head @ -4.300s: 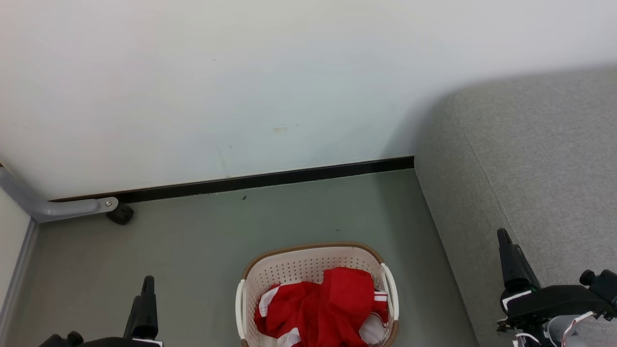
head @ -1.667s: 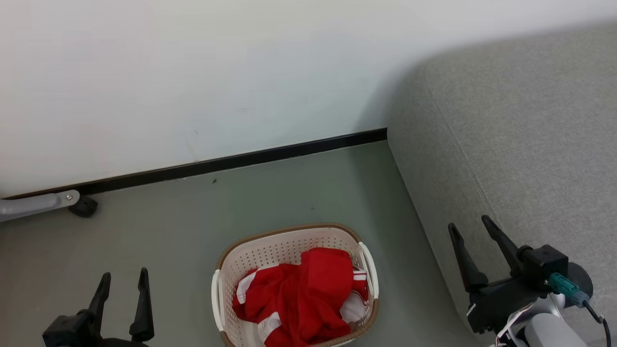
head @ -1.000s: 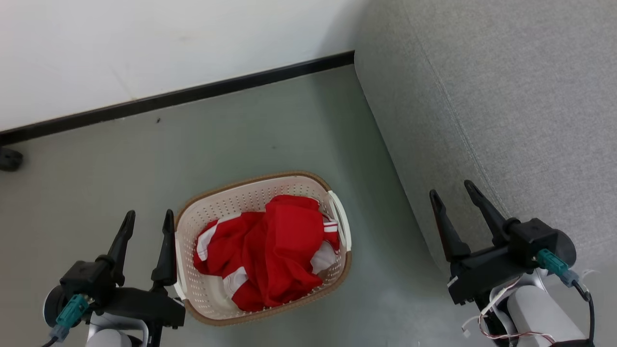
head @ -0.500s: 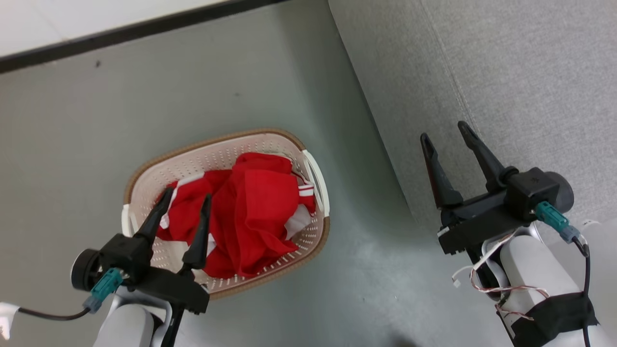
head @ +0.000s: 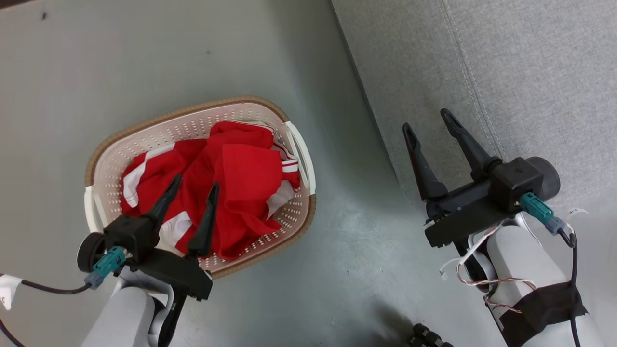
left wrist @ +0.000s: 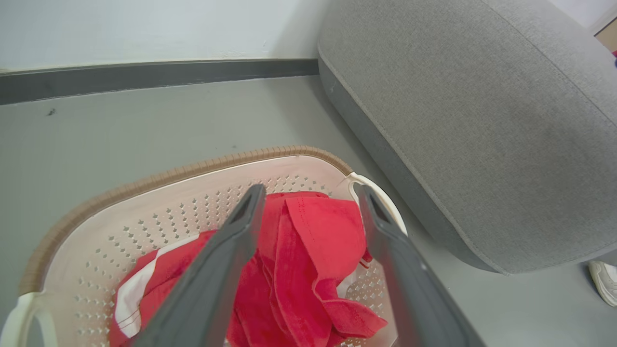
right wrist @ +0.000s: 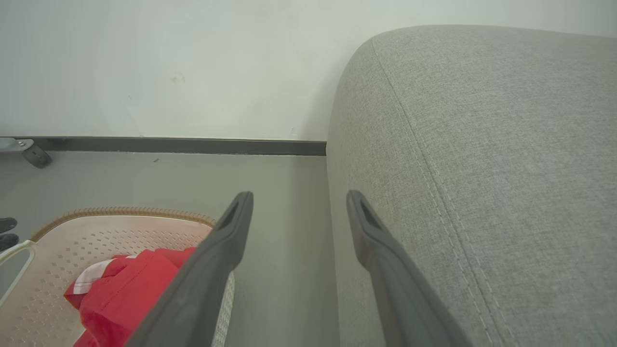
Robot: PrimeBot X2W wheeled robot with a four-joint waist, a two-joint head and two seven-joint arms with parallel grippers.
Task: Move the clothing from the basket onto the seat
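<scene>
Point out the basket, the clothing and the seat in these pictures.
basket (head: 193, 126), head view, on its perforated far wall.
clothing (head: 246, 168), head view, on the flat red panel.
seat (right wrist: 482, 144), right wrist view, on its grey top face.

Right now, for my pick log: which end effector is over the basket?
The left end effector, open above the clothing in the basket; the right end effector hangs by the seat.

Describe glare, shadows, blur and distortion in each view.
Head view: sharp, a pale sheen on the floor beside the basket, a dark shadow at the bottom edge. Left wrist view: the baseboard bows, wide-angle distortion. Right wrist view: even light, seat seams crisp.
</scene>
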